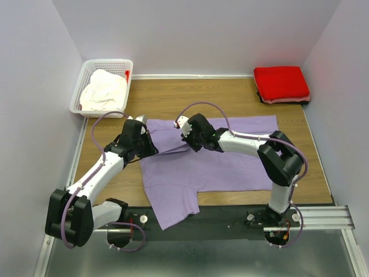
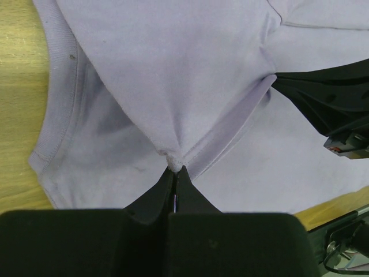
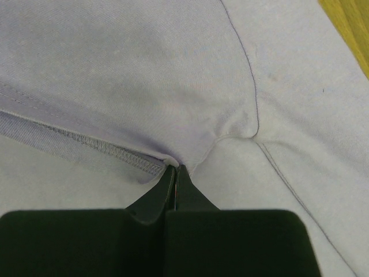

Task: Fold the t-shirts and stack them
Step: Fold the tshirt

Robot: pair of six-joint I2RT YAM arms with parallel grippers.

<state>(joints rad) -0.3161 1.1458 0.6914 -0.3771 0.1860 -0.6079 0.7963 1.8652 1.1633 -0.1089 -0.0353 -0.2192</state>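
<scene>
My left claw (image 2: 174,171) is clenched on a pinch of the purple shirt (image 1: 207,167), and the cloth puckers into folds at its tips. My right claw (image 3: 176,168) is clamped on the same shirt beside a stitched hem. The shirt lies spread across the middle of the counter (image 1: 230,92), one end drooping over the near edge. A red shirt (image 1: 281,82) sits folded at the far right corner. A white shirt (image 1: 104,91) lies crumpled in the basket (image 1: 79,92) at far left.
</scene>
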